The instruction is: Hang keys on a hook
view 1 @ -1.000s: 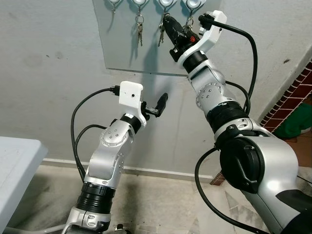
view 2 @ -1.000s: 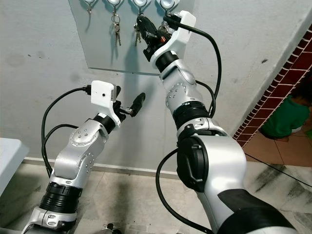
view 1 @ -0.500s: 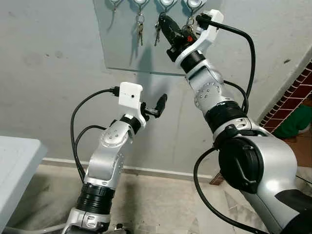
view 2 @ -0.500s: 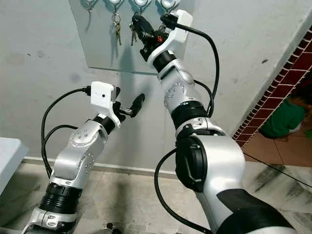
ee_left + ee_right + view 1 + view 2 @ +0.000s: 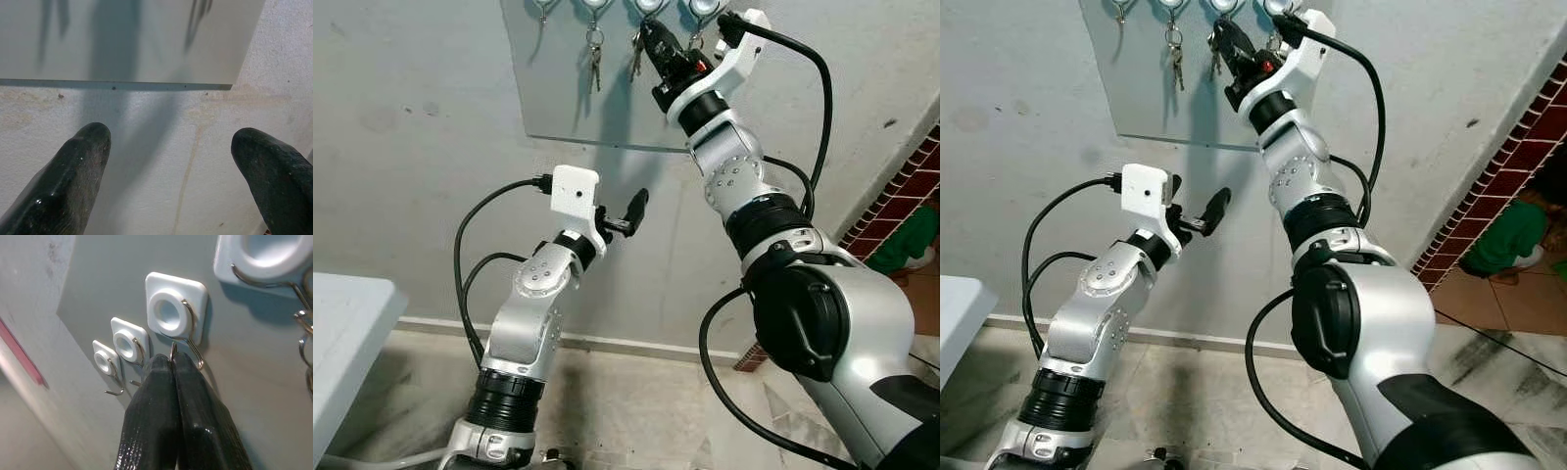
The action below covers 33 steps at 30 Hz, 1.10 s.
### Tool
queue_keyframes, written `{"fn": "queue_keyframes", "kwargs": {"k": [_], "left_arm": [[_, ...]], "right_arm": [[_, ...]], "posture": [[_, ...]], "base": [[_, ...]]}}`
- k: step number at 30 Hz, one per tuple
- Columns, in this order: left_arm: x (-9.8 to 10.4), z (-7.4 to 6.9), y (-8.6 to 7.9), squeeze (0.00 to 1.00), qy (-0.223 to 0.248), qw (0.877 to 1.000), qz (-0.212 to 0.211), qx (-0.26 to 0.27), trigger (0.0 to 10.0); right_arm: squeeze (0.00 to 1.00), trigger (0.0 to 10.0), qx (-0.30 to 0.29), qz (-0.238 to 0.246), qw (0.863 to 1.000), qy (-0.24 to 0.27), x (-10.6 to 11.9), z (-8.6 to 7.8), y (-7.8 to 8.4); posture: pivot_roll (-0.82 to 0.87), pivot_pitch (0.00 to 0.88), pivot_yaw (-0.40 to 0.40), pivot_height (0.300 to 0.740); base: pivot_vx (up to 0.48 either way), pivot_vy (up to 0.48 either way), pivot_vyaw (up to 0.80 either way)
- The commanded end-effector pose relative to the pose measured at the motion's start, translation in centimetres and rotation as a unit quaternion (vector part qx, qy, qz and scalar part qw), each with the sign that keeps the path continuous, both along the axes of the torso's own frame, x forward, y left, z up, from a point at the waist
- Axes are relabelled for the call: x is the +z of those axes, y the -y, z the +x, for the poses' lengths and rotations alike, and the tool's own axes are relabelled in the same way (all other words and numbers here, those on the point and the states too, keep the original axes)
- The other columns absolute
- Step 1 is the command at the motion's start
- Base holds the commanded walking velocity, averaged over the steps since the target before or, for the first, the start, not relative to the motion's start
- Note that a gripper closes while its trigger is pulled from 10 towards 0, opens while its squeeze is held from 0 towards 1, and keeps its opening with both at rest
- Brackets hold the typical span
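A grey board (image 5: 563,98) is fixed flat to the pale plastered wall (image 5: 411,196) in the upper middle of the frame, its lower edge a straight line across the wall. Along the board's top runs a row of white square pads with round centres, each bearing a bent wire hook (image 5: 188,340). A set of keys (image 5: 594,61) hangs from one hook at the top centre and dangles against the board. A second set of keys (image 5: 636,57) hangs just to its right, beside the right tool (image 5: 658,44). In the right wrist view, the pressed-together tips of that tool touch the wire of one hook.
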<state>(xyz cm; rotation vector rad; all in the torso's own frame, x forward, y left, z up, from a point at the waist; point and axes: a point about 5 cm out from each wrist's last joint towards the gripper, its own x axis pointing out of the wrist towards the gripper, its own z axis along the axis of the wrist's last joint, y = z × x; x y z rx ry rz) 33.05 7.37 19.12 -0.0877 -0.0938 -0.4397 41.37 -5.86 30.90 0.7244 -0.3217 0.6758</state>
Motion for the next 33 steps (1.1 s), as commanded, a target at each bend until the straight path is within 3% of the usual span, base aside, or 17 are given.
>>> {"fn": "queue_keyframes", "kwargs": {"k": [1, 4, 6, 14, 17, 18, 19, 20, 24, 26, 33], "left_arm": [[0.3, -0.2, 0.1, 0.00, 0.006, 1.000, 0.002, -0.001, 10.0], [0.3, -0.2, 0.1, 0.00, 0.007, 1.000, 0.002, 0.000, 10.0], [0.4, -0.2, 0.0, 0.00, 0.008, 1.000, 0.001, 0.002, 10.0], [0.4, -0.2, 0.0, 0.00, 0.008, 1.000, 0.001, 0.004, 10.0], [0.4, -0.2, 0.0, 0.00, 0.008, 1.000, 0.000, 0.006, 10.0], [0.4, -0.2, 0.0, 0.00, 0.008, 1.000, 0.000, 0.006, 10.0], [0.4, -0.2, 0.0, 0.00, 0.008, 1.000, 0.000, 0.006, 10.0], [0.4, -0.2, 0.0, 0.00, 0.008, 1.000, 0.000, 0.006, 10.0], [0.3, -0.3, 0.0, 0.00, 0.007, 1.000, 0.001, 0.008, 10.0], [0.2, -0.3, -0.1, 0.00, 0.006, 1.000, 0.005, 0.012, 10.0], [-0.1, -0.2, -0.4, 0.00, 0.003, 1.000, 0.010, 0.019, 10.0]], "right_arm": [[0.00, 10.0, 0.011, 0.013, 1.000, 0.002, 0.8, -0.1, -0.4], [0.00, 10.0, 0.022, 0.035, 0.999, -0.014, 0.6, 0.0, -0.5], [0.00, 10.0, 0.035, 0.081, 0.995, -0.040, 0.3, 0.1, -0.3], [0.00, 10.0, 0.069, 0.128, 0.987, -0.064, -0.3, 0.0, -0.5], [0.00, 10.0, 0.064, 0.112, 0.990, -0.060, -0.7, 0.0, -0.5], [0.79, 10.0, 0.064, 0.108, 0.990, -0.059, -0.8, 0.0, -0.5], [0.79, 10.0, 0.064, 0.108, 0.990, -0.059, -0.8, 0.0, -0.5], [1.00, 10.0, 0.069, 0.102, 0.991, -0.048, -0.9, -0.1, -0.6], [1.00, 10.0, 0.046, 0.042, 0.998, -0.024, -1.1, -0.2, -0.6], [1.00, 10.0, 0.010, -0.042, 0.999, 0.009, -1.6, -0.3, -0.8], [1.00, 10.0, -0.034, -0.109, 0.993, 0.032, -2.7, -0.3, -0.1]], "posture": [[-0.02, 0.118, -0.018, 0.732], [-0.02, 0.120, -0.019, 0.732], [-0.02, 0.122, -0.020, 0.732], [-0.02, 0.128, -0.022, 0.732], [-0.03, 0.130, -0.023, 0.732], [-0.03, 0.130, -0.023, 0.732], [-0.03, 0.130, -0.023, 0.732], [-0.03, 0.133, -0.023, 0.732], [-0.03, 0.135, -0.023, 0.732], [-0.03, 0.137, -0.024, 0.732], [-0.03, 0.136, -0.021, 0.732]], "base": [[0.000, 0.000, 0.00], [0.000, 0.000, 0.00], [0.000, 0.000, 0.00], [0.000, 0.000, 0.00], [0.000, 0.000, 0.00], [0.000, 0.000, 0.00], [0.000, 0.000, 0.00], [0.000, 0.000, 0.00], [0.000, 0.000, 0.00], [0.000, 0.000, 0.00], [0.000, 0.000, 0.00]]}}
